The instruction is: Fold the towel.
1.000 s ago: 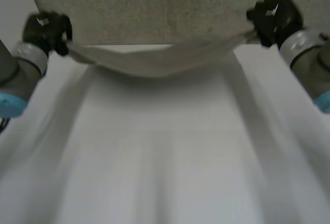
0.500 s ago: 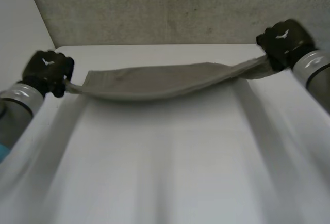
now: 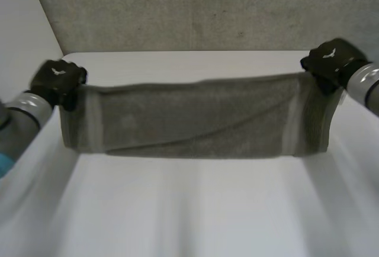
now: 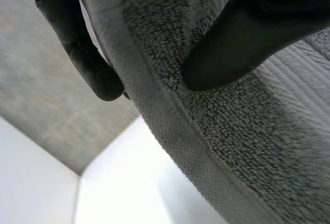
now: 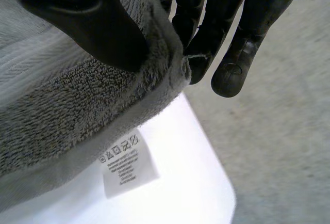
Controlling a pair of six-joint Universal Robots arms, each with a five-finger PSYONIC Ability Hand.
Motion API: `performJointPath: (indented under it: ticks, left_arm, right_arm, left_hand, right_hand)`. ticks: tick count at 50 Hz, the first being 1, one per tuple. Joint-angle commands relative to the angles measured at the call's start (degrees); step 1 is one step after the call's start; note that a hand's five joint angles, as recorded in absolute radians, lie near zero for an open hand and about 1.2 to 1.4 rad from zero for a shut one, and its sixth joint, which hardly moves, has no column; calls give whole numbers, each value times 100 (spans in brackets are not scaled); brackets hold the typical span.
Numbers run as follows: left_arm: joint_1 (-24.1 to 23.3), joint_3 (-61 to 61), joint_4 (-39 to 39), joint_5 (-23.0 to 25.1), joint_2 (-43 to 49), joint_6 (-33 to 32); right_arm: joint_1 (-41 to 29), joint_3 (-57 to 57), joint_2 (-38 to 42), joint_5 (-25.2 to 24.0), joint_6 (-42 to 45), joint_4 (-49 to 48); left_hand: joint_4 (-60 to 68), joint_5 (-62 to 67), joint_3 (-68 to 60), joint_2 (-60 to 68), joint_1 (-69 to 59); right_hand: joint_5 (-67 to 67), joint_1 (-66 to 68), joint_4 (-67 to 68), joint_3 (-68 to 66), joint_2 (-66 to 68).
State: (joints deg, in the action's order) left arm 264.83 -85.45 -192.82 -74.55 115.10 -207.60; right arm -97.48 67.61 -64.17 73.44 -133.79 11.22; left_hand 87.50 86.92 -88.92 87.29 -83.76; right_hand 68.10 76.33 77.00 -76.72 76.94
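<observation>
Left hand [image 3: 56, 82] pinching the towel [image 3: 195, 118] at its upper left corner, thumb on the terry face, fingers behind the hem. Right hand [image 3: 331, 61] clamped the same way on the upper right corner, thumb in front, fingers curled at the back. Grey cloth stretched wide between the two over the far part of the table [image 3: 195, 209], top edge nearly level, lower edge low over the surface; touching or not, cannot tell. Paler bands near each end. White care label [image 5: 126, 164] dangling from the hem by the right hand. Tabletop white and smooth. Beyond its far edge, a grey speckled surface [image 3: 195, 8]; to the left, a plain pale wall [image 3: 23, 26].
</observation>
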Motion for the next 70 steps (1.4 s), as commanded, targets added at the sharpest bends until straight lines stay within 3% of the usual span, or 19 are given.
performJointPath:
  ticks: [1, 12, 13, 14, 16, 17, 18, 25, 27, 31, 35, 41, 50, 56, 61, 70]
  left_arm:
    - [-238, 1616, 428, -682, 1548, -430]
    - [-607, 3455, 789, -850, 2886, -509]
    - [-608, 3578, 859, -850, 2974, -518]
    - [-608, 3579, 860, -850, 2974, -518]
    - [-651, 3720, 1061, -876, 3045, -509]
    - [-651, 3720, 1062, -877, 3045, -509]
    - [-712, 3737, 1132, -885, 3045, -509]
    - [-862, 3694, 1299, -1228, 2816, -474]
    - [-871, 3554, 1413, -1499, 2493, -395]
    - [-862, 3186, 1457, -1641, 2037, -255]
    - [-836, 2282, 1379, -1554, 1114, 131]
    - [-862, 955, 967, -1036, 50, 405]
    - [-871, -745, -10, -367, -1033, 458]
    - [-862, -1712, -968, -147, -1306, 783]
    - [-801, -2115, -1626, -95, -1315, 1344]
    - [-792, -2151, -1742, 301, -1253, 1706]
  right_arm:
    - [-227, -1151, 1616, 416, 29, -137]
    - [-395, -2348, 2936, 917, 20, -208]
    - [-412, -2401, 2980, 1014, 20, -208]
    - [-413, -2401, 2981, 1015, 20, -208]
    - [-430, -2428, 2946, 1242, -15, -208]
    - [-430, -2428, 2945, 1243, -15, -208]
    - [-439, -2428, 2911, 1313, -59, -225]
    - [-457, -2129, 2278, 1340, -253, -621]
    - [-404, -1596, 1491, 1227, -594, -996]
    - [-369, -911, 673, 955, -840, -1497]
    - [-369, -40, -330, 690, -999, -1781]
    - [-369, 744, -842, 620, -921, -1247]
    - [-360, 1387, -781, 549, -894, -172]
    - [-263, 1800, -377, 549, -903, -445]
    - [-211, 2010, 201, 418, -877, -1234]
    - [18, 1905, 942, 444, -543, -1552]
  left_hand:
    - [-750, -1692, 892, -729, 376]
    - [-750, -1692, 892, -729, 376]
    - [-1847, -2789, 1989, -1826, 1473]
    - [-1858, -2800, 2000, -1837, 1484]
    - [-6881, -7823, 7023, -6861, 6507]
    - [-6904, -7846, 7046, -6883, 6530]
    - [-7750, -8692, 7892, -7729, 7376]
    - [-7750, -8692, 7892, -7729, 7376]
    - [-7750, -8692, 7892, -7729, 7376]
    - [-7745, -8687, 7887, -7725, 7371]
    - [-7729, -8670, 7870, -7708, 7355]
    - [-7745, -8687, 7887, -7725, 7371]
    - [-7745, -8687, 7887, -7725, 7371]
    - [-7745, -8687, 7887, -7725, 7371]
    - [-7750, -8692, 7892, -7729, 7376]
    - [-7750, -8692, 7892, -7729, 7376]
  right_hand:
    - [190, 367, 300, -328, 306]
    - [190, 367, 300, -328, 306]
    - [-1902, -1725, -1793, 1764, -1787]
    - [-1923, -1746, -1814, 1785, -1808]
    - [-6810, -6633, -6700, 6672, -6694]
    - [-6810, -6633, -6700, 6672, -6694]
    - [-6810, -6633, -6700, 6672, -6694]
    - [-6810, -6633, -6700, 6672, -6694]
    - [-6810, -6633, -6700, 6672, -6694]
    - [-6810, -6633, -6700, 6672, -6694]
    - [-6810, -6633, -6700, 6672, -6694]
    - [-6810, -6633, -6700, 6672, -6694]
    - [-6810, -6633, -6700, 6672, -6694]
    - [-6810, -6633, -6700, 6672, -6694]
    - [-6448, -6272, -6339, 6310, -6333]
    - [-5052, -4875, -4943, 4914, -4937]
